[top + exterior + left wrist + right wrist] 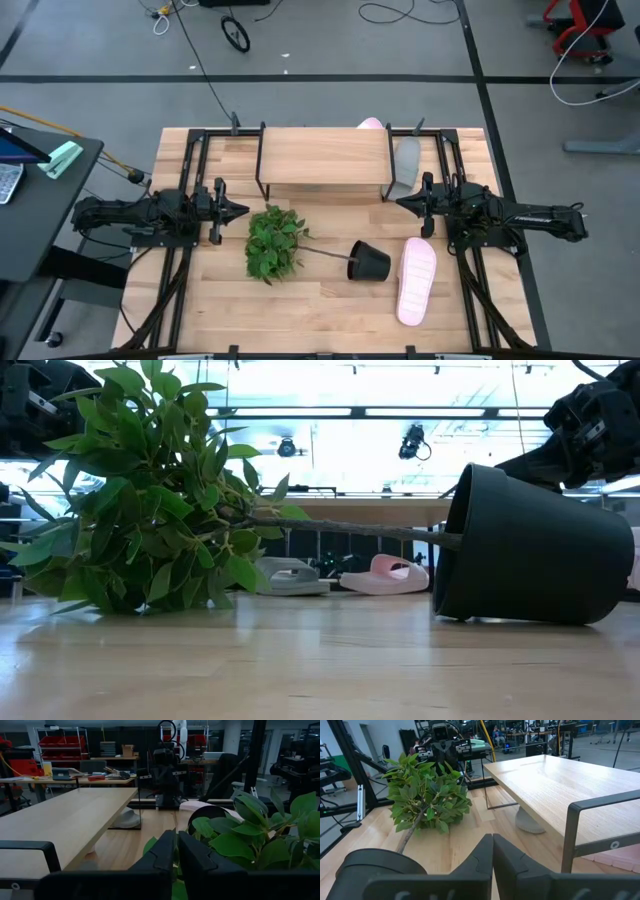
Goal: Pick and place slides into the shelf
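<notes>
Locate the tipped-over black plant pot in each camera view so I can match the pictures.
High view: the black pot lies on its side right of centre, beside the pink slide.
Low view: the pot fills the right, mouth facing left.
Left wrist view: the pot is a dark round shape behind the leaves.
Right wrist view: the pot sits where the stem ends.
Shared landmark: the leafy plant, seen in all four.

Robotics lab or workshop, grey concrete floor (330, 50) with dark taped lines and loose cables (385, 12), red parts bins on racks (61, 741), cluttered workbench (75, 777), ceiling strip lights (420, 412), slatted wooden table (200, 300) in a black frame
</notes>
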Controlling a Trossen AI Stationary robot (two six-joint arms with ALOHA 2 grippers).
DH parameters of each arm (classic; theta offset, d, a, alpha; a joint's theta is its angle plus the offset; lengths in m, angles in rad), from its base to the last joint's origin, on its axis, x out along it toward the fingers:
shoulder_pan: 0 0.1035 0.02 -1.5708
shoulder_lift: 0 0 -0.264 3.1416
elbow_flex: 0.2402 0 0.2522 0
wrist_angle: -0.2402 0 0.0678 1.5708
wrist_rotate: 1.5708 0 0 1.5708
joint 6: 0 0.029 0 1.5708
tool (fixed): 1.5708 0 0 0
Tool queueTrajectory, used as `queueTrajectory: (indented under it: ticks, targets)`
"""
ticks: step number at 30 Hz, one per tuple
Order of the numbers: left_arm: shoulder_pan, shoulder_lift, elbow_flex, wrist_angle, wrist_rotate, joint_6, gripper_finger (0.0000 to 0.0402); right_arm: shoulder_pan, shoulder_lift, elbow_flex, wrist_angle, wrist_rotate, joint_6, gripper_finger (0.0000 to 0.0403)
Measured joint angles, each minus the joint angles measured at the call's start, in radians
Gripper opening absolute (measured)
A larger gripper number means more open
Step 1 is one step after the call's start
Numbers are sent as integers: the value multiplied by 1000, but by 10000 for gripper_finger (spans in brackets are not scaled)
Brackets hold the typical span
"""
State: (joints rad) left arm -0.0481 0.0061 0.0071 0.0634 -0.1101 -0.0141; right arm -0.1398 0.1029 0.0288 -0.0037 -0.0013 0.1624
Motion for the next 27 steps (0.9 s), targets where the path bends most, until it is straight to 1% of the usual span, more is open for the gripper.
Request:
queueTrajectory:
  ticks: [8,19,27]
  targets:
    - [0,0,0,0,0,0,21,0,0,0,0,0,0,14]
    - [0,0,0,8,0,1,36,0,0,0,0,0,-4,14]
    - [0,0,0,8,0,0,24,0,0,0,3,0,-5,14]
